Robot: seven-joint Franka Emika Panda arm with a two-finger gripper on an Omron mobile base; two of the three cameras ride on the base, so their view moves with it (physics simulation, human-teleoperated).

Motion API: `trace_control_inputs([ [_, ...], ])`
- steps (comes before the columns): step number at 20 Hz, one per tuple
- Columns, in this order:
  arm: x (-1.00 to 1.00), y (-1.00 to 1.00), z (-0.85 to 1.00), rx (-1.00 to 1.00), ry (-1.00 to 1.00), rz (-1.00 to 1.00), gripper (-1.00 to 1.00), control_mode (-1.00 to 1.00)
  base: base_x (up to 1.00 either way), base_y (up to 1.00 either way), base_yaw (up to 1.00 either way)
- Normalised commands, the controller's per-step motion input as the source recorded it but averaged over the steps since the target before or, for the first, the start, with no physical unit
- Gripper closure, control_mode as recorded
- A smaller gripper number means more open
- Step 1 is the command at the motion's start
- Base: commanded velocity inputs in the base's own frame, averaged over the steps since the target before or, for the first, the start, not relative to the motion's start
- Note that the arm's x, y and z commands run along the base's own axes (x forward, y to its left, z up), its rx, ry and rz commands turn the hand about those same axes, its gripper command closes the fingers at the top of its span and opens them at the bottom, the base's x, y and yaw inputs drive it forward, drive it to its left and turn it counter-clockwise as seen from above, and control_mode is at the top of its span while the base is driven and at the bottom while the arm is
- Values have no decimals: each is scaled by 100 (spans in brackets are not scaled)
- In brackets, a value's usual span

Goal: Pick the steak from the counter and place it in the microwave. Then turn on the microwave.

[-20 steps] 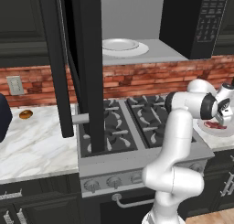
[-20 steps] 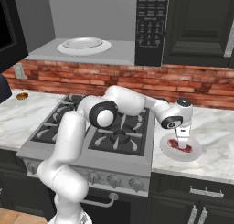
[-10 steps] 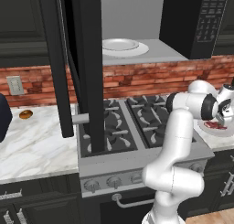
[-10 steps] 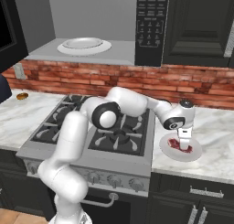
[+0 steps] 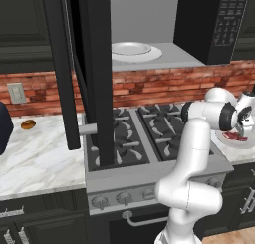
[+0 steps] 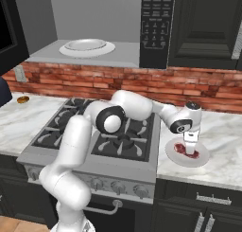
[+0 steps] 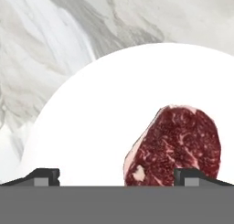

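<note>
The steak (image 6: 181, 148) lies on a plate (image 6: 202, 158) on the counter (image 6: 222, 136) (right of the stove (image 6: 94, 141)), below the microwave (image 6: 156, 27).

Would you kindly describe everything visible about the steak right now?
The steak is a small, flat, dark-red raw slab, marbled with pale streaks and edged by a pale fat rim. It lies flat on a white round plate on the marble counter, right of the stovetop. The open fingers hover just above it, not gripping.

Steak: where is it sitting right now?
The steak lies on a white plate on the marble counter, right of the stovetop, directly under the open gripper.
</note>
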Motion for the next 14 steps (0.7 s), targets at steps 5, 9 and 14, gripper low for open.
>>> trace_control_inputs([
  [5, -5, 0, 0, 2, 7, -8, -100, -100, 0, 0, 0],
  [9, -9, 0, 0, 5, 7, -9, -100, -100, 0, 0, 0],
  [14, -8, 0, 0, 6, 4, -9, -100, -100, 0, 0, 0],
])
